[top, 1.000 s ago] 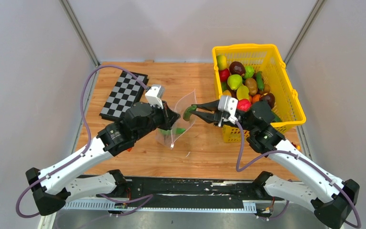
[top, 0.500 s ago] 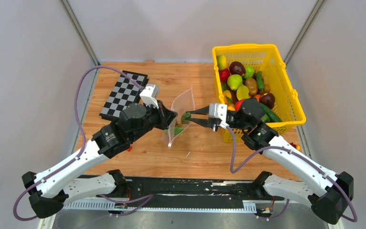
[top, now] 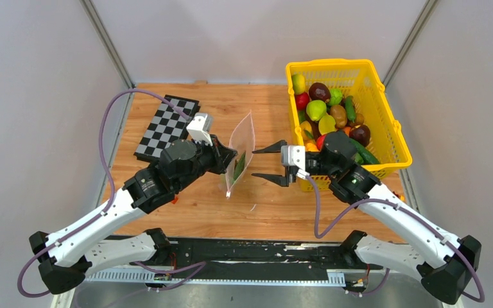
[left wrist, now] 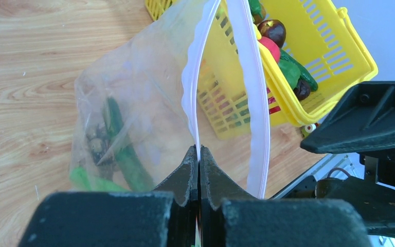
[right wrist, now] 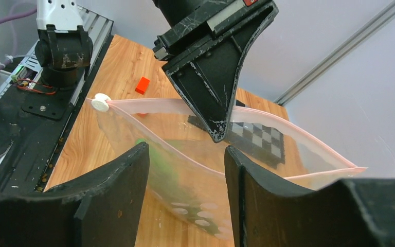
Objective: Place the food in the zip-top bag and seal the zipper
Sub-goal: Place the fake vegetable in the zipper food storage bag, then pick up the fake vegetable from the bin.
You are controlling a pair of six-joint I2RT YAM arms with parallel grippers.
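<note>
The clear zip-top bag (top: 240,156) hangs upright at the table's middle, mouth gaping toward the right. My left gripper (left wrist: 199,150) is shut on one lip of its pinkish zipper (left wrist: 191,92). Long green cucumber pieces (left wrist: 119,149) lie inside the bag. My right gripper (top: 269,163) is open and empty, just right of the bag's mouth. In the right wrist view the zipper (right wrist: 195,157) and its white slider (right wrist: 101,102) show ahead of my open fingers (right wrist: 133,170). More food (top: 326,114) fills the yellow basket (top: 385,122).
A chessboard (top: 167,127) lies at the back left. A small orange-red block (right wrist: 143,85) lies on the table near the left arm. The yellow basket stands close behind my right arm. The table's front rail (top: 231,253) runs along the near edge.
My right gripper has let the green piece go into the bag, opened part way and stayed beside the bag's mouth. My left gripper has kept holding the bag upright.
</note>
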